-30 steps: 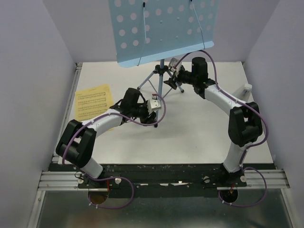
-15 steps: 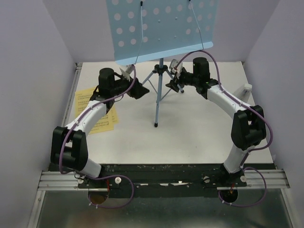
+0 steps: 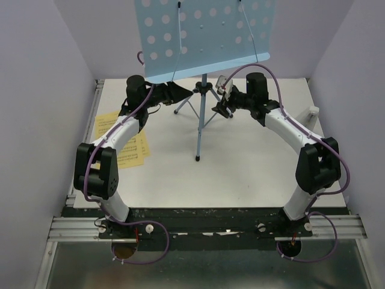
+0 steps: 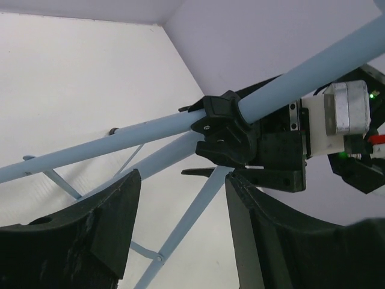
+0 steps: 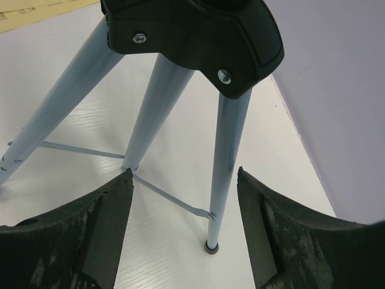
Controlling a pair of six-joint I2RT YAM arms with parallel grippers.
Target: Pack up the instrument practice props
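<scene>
The light-blue music stand (image 3: 204, 36) stands upright at the back of the table, its punched desk high over its tripod legs (image 3: 200, 129). My left gripper (image 3: 185, 91) is open just left of the black tripod hub (image 3: 203, 89). In the left wrist view (image 4: 180, 177) one leg (image 4: 192, 223) passes between the jaws, untouched. My right gripper (image 3: 218, 108) is open just right of the hub. In the right wrist view (image 5: 183, 174) a leg (image 5: 224, 162) stands between the jaws, below the hub (image 5: 192, 36). Yellow sheet-music pages (image 3: 123, 144) lie flat at the left, partly under my left arm.
A small whitish plastic piece (image 3: 313, 112) sits at the table's right edge by the wall. Pale walls close in the left, right and back sides. Thin cross braces (image 5: 168, 195) link the tripod legs low down. The pages' edge shows in the right wrist view (image 5: 36, 12).
My left arm has swung from the middle of the table to the back left and its open gripper has come up to the tripod hub. The right gripper has barely moved.
</scene>
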